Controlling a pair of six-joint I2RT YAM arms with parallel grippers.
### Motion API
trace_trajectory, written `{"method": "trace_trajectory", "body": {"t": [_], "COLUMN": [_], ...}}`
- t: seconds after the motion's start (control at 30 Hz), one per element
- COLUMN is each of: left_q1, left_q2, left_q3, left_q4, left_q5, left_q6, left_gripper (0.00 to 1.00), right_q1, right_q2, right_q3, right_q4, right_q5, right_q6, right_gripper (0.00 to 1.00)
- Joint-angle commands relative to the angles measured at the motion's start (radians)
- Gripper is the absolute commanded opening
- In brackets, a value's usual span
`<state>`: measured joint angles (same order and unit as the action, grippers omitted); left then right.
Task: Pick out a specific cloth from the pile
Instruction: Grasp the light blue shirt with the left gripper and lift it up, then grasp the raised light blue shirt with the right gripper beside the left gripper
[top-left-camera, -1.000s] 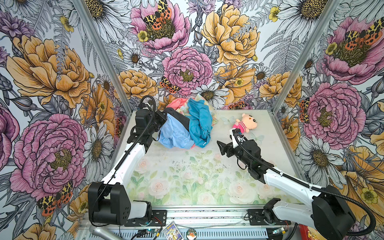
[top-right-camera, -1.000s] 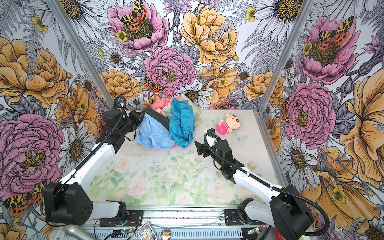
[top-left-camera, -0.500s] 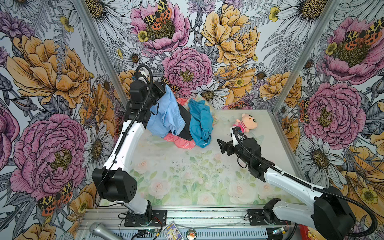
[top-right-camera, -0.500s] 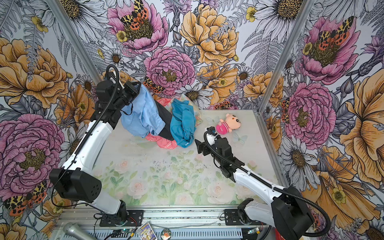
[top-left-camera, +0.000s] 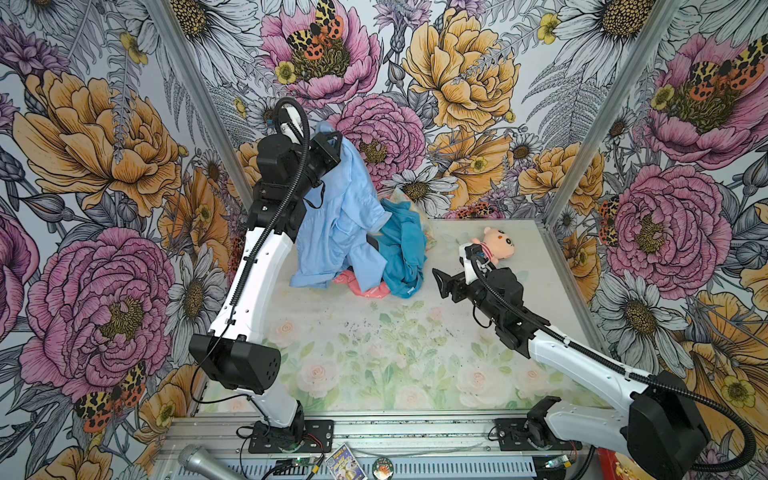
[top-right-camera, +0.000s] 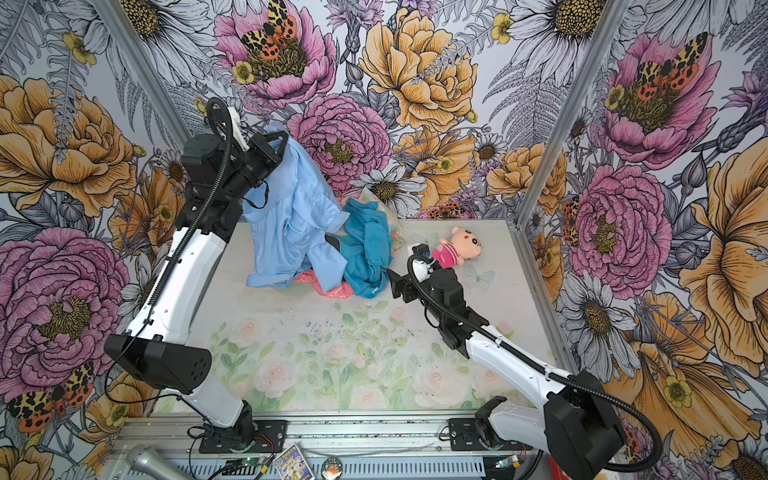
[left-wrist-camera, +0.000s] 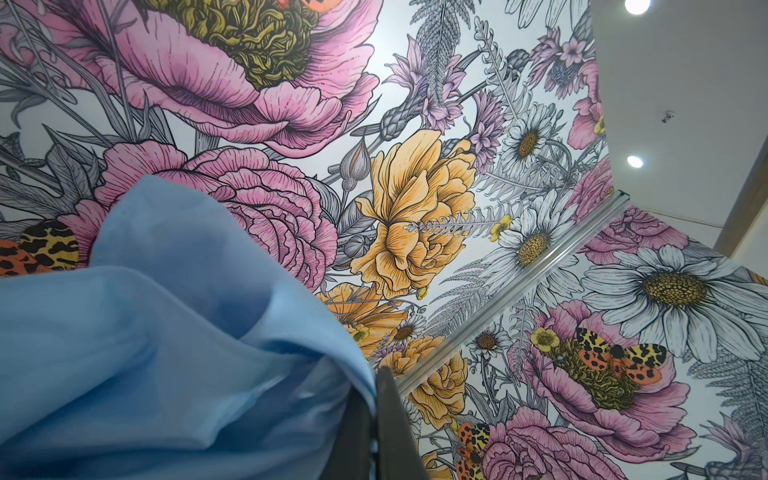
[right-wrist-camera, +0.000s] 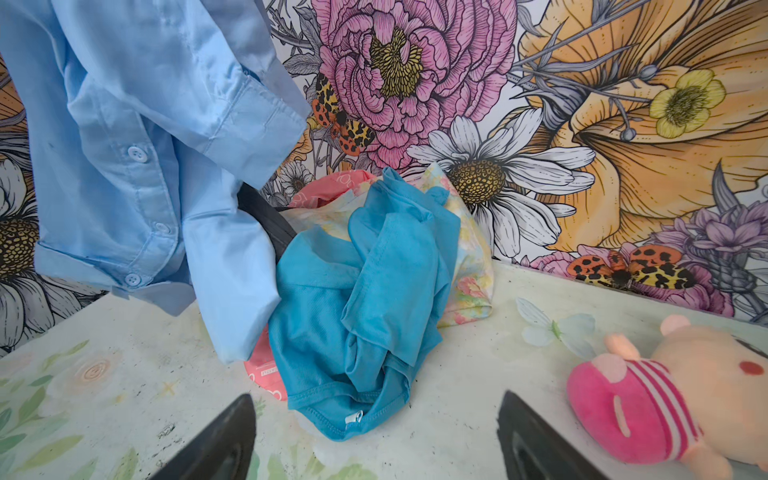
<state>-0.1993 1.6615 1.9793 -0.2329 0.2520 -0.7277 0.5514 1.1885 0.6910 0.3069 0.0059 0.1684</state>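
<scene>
Hanging from the left tool's (top-left-camera: 331, 141) pinch, the cloth (top-left-camera: 340, 220) dangles against the pile (top-left-camera: 401, 249).

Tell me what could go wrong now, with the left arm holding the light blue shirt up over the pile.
The shirt hangs from the shut left gripper by one small bunch of fabric, so it may slip out.
Its lower sleeve rests against the coral-pink cloth and teal garment; lifting further might drag them along.
The open right gripper sits close to the plush toy and could knock it.
</scene>
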Motion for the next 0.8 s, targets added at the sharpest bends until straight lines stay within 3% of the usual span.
{"method": "trace_trajectory", "body": {"t": [0.0,0.3,0.77], "left_q1": [-0.021,-0.076,-0.173], "left_q2": [0.017,0.033,0.029], "left_q3": [0.006,-0.019,-0.004], "left_q4": [0.003,0.003,-0.002], "left_q5": [0.03,0.045,0.072], "left_q6": [0.032,0.037,0.036], "left_gripper": [0.0,0.0,0.0], "right_q1": [0.008,0.049,0.158], "right_q2": [0.019,0.105,0.409], "right_q3": [0.036,0.12,0.326], "right_q4": [0.066,0.162,0.414], "right_q5": [-0.041,-0.137,-0.098], "right_q6": [0.02,0.024,0.079], "right_gripper": [0.92,0.99,1.0]}}
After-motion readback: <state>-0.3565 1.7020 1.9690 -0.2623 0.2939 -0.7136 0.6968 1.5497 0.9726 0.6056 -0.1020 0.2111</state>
